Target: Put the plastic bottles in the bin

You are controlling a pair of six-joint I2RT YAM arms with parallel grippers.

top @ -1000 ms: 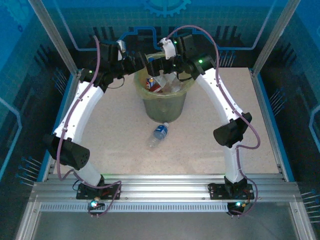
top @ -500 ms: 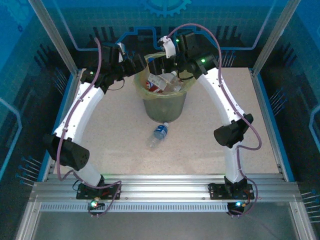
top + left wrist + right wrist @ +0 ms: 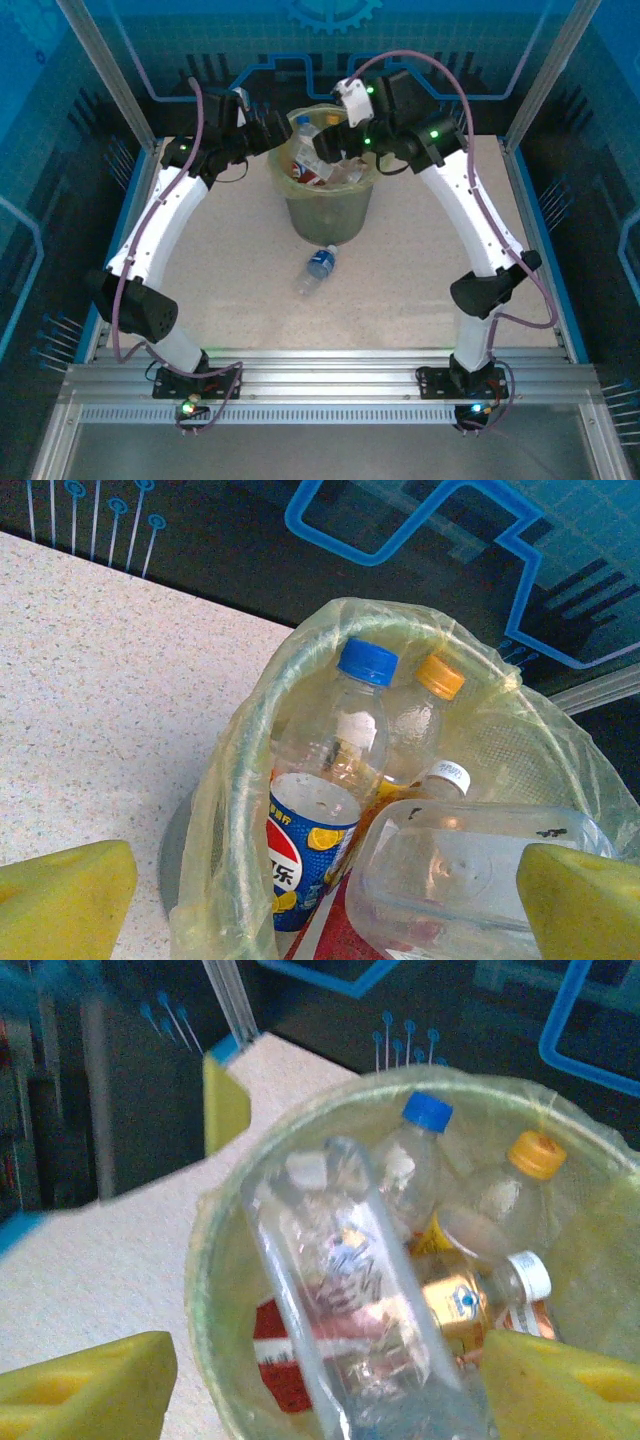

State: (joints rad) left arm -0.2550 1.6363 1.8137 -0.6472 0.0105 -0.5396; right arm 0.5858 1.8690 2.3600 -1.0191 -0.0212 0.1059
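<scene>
Right arm (image 3: 482, 215) rightward above bag-lined bin (image 3: 330, 215)

Whole counter (image 3: 230, 270) viewed from high above, on the near side of the bin (image 3: 330, 215), bin's mouth looked down into at close range from its left and its right by the wrist cameras, bin interior shared by all views

Both arms present white link shells, left arm (image 3: 165, 215) and right arm (image 3: 470, 205), with black joint housings (image 3: 140, 305). A mauve cable (image 3: 410, 55) loops along each. Green status lights (image 3: 435, 131) glow behind the right pincer (image 3: 320, 1380). A white block (image 3: 352, 98) sits behind it. Left pincer (image 3: 320, 905) and right pincer carry yellow pads (image 3: 60, 900).
</scene>
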